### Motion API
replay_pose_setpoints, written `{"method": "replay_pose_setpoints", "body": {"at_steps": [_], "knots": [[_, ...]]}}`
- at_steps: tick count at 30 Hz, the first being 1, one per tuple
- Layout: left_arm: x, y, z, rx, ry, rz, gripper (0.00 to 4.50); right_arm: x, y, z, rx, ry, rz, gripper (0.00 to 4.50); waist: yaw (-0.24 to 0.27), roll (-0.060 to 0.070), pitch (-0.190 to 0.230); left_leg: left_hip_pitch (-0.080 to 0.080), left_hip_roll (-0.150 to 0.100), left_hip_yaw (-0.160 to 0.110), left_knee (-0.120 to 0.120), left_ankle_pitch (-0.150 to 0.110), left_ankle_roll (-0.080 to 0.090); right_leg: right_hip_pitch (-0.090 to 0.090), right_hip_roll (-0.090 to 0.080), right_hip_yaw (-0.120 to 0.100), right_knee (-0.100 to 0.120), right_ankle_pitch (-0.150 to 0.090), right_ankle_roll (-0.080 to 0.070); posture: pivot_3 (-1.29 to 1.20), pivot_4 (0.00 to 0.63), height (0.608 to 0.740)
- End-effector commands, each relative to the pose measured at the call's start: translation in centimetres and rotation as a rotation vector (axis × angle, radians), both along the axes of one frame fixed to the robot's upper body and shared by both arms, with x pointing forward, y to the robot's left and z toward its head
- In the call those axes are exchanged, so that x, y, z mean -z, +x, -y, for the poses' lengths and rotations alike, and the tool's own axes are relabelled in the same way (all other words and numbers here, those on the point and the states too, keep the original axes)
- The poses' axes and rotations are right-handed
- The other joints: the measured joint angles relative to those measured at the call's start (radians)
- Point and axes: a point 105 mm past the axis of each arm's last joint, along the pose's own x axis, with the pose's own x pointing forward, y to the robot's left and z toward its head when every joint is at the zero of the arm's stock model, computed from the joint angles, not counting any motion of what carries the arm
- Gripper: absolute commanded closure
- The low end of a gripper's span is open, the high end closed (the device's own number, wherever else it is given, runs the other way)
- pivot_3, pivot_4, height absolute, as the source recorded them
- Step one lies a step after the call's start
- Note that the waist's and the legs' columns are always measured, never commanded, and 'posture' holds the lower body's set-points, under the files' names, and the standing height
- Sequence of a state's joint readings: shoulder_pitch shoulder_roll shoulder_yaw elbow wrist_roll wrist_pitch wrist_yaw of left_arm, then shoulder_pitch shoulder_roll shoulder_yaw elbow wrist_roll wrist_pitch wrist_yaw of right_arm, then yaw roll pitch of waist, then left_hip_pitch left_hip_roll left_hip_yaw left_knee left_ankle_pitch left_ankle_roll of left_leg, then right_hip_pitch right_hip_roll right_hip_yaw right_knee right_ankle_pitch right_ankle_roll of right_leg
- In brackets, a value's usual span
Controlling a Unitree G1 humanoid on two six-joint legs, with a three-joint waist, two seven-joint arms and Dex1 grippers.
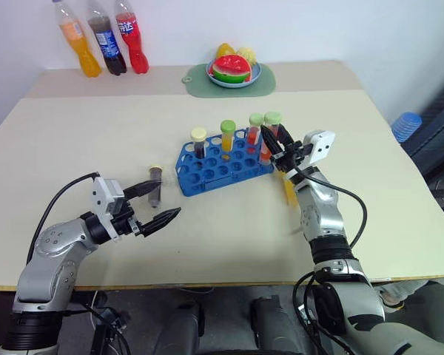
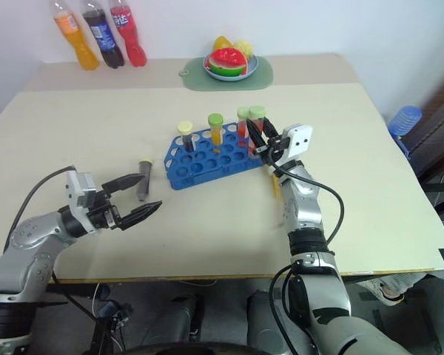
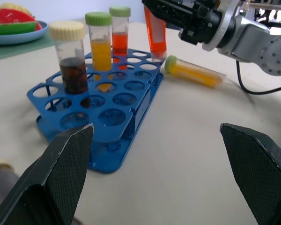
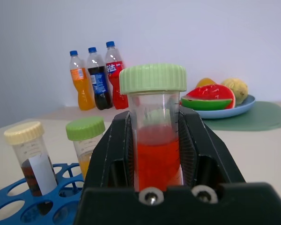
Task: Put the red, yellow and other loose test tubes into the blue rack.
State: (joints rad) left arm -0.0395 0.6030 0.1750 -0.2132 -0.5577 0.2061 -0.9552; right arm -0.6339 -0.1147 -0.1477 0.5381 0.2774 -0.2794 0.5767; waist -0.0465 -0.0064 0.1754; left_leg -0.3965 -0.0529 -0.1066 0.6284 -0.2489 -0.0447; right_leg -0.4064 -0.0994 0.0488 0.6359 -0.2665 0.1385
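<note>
The blue rack (image 1: 220, 164) sits mid-table and holds three capped test tubes: dark brown (image 1: 199, 142), yellow-orange (image 1: 228, 137) and red (image 1: 254, 131). My right gripper (image 1: 275, 142) is shut on another red test tube (image 4: 157, 157) with a green cap, held upright with its tip (image 3: 158, 52) just over the rack's near right corner. A yellow test tube (image 1: 289, 191) lies on the table beside my right arm. A dark test tube (image 1: 155, 186) rests on the table to the left of the rack. Close by it, my left gripper (image 1: 169, 197) is open and holds nothing.
Three soda bottles (image 1: 103, 41) stand at the table's far left corner. A plate of toy fruit (image 1: 233, 70) sits on a pale green mat (image 1: 263, 85) at the far middle. A blue object (image 1: 407, 126) lies beyond the table's right edge.
</note>
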Motion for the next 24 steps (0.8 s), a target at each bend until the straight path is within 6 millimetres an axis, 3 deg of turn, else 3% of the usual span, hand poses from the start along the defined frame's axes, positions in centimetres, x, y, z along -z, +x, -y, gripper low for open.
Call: {"method": "replay_pose_setpoints", "body": {"at_steps": [1,13,20,21,24], "knots": [[-1.1,-0.2,-0.3,-0.010,-0.006,0.055,0.00,0.9,0.4,-0.6,0.005,-0.013,-0.019,3.69,0.000,0.000,0.000,0.002,0.000,0.000,0.000,0.000,0.000,0.002,0.000,0.000,0.000,0.000,0.000,0.00,0.150,0.740],[-1.0,-0.5,-0.1,-0.010,-0.014,0.054,0.00,1.5,0.9,-1.7,-0.029,0.013,-0.022,3.69,-0.004,0.000,0.000,0.004,0.001,0.001,-0.001,0.000,0.000,0.004,0.001,0.001,0.000,0.000,0.000,0.00,0.150,0.740],[-0.9,-0.4,0.2,-0.006,-0.020,0.050,0.00,0.5,0.2,-1.8,-0.007,-0.090,0.071,0.25,-0.010,0.000,0.000,0.004,0.001,0.001,-0.001,0.000,0.000,0.003,0.001,0.001,0.000,0.000,0.000,0.00,0.150,0.740],[-0.8,-0.4,0.2,-0.006,-0.019,0.050,0.00,0.4,-0.1,-1.9,-0.030,-0.120,0.080,0.06,-0.010,0.000,0.000,0.004,0.001,0.001,-0.001,0.000,0.000,0.003,0.001,0.001,0.000,0.000,0.000,0.00,0.150,0.740],[-0.7,-0.3,0.2,-0.008,-0.017,0.050,0.00,-0.1,-0.9,-1.4,-0.063,-0.190,0.085,0.06,-0.002,0.000,0.000,0.004,0.001,0.000,-0.001,0.000,0.000,0.003,0.001,0.001,0.000,0.000,0.000,0.00,0.150,0.740]]}}
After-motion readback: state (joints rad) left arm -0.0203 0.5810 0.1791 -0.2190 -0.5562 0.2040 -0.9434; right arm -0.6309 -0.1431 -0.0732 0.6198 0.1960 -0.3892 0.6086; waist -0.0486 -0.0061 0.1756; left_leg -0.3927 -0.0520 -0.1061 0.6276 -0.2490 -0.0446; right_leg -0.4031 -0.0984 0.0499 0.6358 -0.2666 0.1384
